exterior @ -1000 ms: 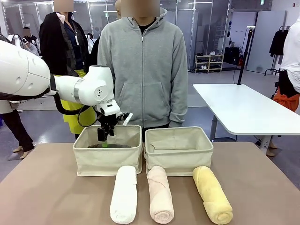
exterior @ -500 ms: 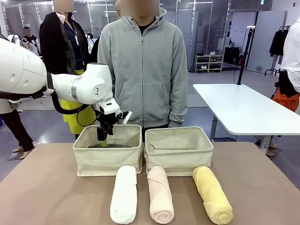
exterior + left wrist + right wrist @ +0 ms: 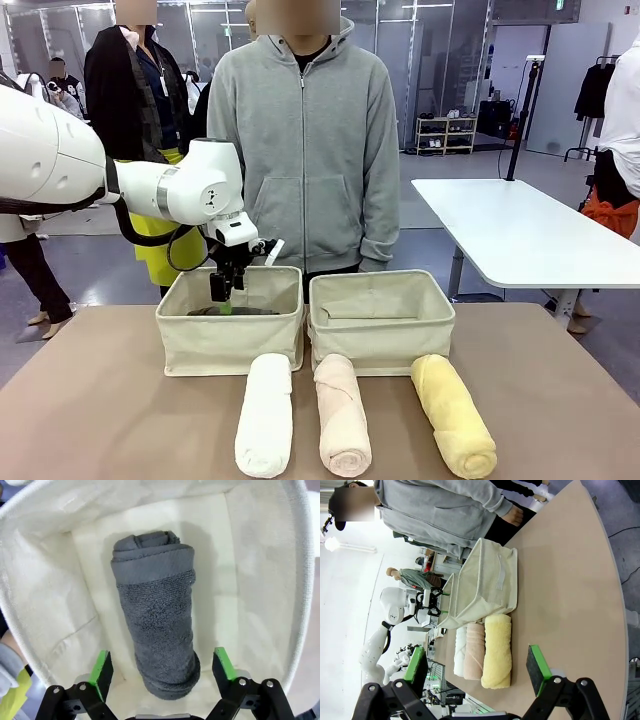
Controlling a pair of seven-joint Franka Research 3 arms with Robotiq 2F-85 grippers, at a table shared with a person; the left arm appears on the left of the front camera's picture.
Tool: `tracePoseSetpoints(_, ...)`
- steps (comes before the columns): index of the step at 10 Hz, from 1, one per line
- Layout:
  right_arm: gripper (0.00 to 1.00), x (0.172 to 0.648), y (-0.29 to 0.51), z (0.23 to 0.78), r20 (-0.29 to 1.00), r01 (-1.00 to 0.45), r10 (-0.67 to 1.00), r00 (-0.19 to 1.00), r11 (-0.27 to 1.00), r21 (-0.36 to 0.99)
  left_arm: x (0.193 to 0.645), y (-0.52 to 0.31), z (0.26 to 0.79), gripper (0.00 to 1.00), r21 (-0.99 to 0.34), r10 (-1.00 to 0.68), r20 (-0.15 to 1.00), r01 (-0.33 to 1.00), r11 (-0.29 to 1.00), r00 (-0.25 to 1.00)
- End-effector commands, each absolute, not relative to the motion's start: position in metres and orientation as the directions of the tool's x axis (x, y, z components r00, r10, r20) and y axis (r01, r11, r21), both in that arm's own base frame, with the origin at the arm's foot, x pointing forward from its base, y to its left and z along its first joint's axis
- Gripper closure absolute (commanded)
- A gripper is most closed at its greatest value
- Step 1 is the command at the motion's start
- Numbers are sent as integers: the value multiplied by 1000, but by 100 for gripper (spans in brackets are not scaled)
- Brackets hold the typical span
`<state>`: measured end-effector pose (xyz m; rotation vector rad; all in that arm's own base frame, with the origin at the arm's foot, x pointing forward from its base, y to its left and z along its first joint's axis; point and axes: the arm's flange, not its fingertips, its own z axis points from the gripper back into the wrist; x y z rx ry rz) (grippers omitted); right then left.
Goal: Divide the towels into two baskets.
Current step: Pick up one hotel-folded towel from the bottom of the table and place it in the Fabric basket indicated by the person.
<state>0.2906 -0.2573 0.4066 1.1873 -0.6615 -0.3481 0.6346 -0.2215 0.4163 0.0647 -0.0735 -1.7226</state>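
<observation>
Two cream baskets stand side by side at the table's far edge, the left basket (image 3: 230, 340) and the right basket (image 3: 380, 325). My left gripper (image 3: 226, 290) hangs open inside the left basket's mouth. Below it, the dark grey towel (image 3: 155, 620) lies on that basket's floor (image 3: 225, 580), untouched between the open green pads of the left gripper (image 3: 162, 665). In front of the baskets lie the white towel (image 3: 265, 415), the pink towel (image 3: 342, 415) and the yellow towel (image 3: 452, 415). My right gripper (image 3: 477, 662) is open and holds nothing, off to the side, looking at the yellow towel (image 3: 496, 650).
A person in a grey hoodie (image 3: 305, 130) stands right behind the baskets, hands down. A white table (image 3: 510, 235) stands off to the back right. Bare brown tabletop (image 3: 100, 410) lies to the left and right of the towels.
The left arm swayed a little to the left and back over the left basket, and its gripper stayed open. The towels and baskets have not moved.
</observation>
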Motion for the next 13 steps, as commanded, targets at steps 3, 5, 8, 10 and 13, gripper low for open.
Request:
tracePoseSetpoints(3,0,290,-258,409,295,-97,-586,754,346,933,580,-169,477,0,-4,-965,263,1000,8,9)
tracePoseSetpoints(5,0,290,-258,409,295,-97,-586,754,346,933,533,-116,493,0,-92,-909,391,989,114,142)
tracePoseSetpoints(8,0,290,-258,409,295,-97,-586,754,346,933,470,-37,474,0,-299,-710,628,941,158,319)
tracePoseSetpoints(10,0,290,-258,409,295,-97,-586,754,346,933,436,30,452,0,-453,-524,694,865,218,495)
tracePoseSetpoints(13,0,290,-258,409,295,-97,-586,754,346,933,389,120,409,0,-671,-282,634,694,262,720)
